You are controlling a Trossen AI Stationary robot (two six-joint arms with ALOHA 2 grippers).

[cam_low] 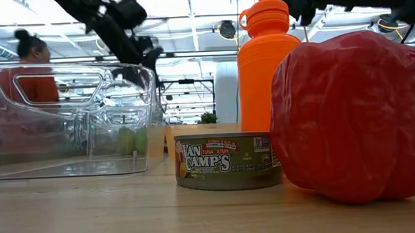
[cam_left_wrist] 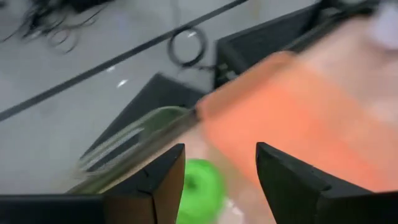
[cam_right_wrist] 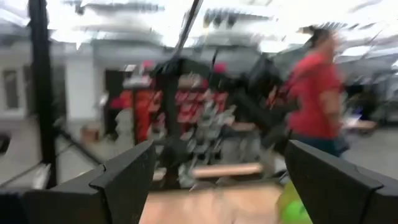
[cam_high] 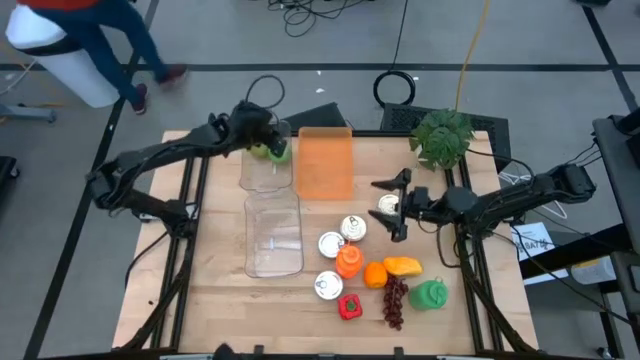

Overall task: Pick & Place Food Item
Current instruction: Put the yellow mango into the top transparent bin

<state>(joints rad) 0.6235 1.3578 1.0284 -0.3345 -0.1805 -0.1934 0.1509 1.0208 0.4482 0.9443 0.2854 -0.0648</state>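
A round green food item (cam_high: pixel 273 151) lies in the far clear bin (cam_high: pixel 262 175), seen through the bin wall (cam_low: pixel 128 141) in the low view. My left gripper (cam_high: pixel 258 140) hangs open just above it; in the left wrist view the green item (cam_left_wrist: pixel 200 188) shows below and between the spread fingers of the gripper (cam_left_wrist: pixel 221 180). My right gripper (cam_high: pixel 394 208) is open over the table right of centre, above a tin can (cam_high: pixel 388 204). The right wrist view looks level across the room past the open gripper (cam_right_wrist: pixel 214 180), with nothing between the fingers.
A second clear bin (cam_high: pixel 273 236) sits nearer, and an orange lid (cam_high: pixel 325 162) lies beside the far bin. Tin cans (cam_high: pixel 331 243), an orange bottle (cam_high: pixel 348 262), an orange (cam_high: pixel 374 274), a red pepper (cam_high: pixel 350 307), grapes (cam_high: pixel 395 300) and a green item (cam_high: pixel 430 294) cluster near-right. A plant (cam_high: pixel 442 135) stands far right. A person (cam_high: pixel 90 40) walks beyond the table.
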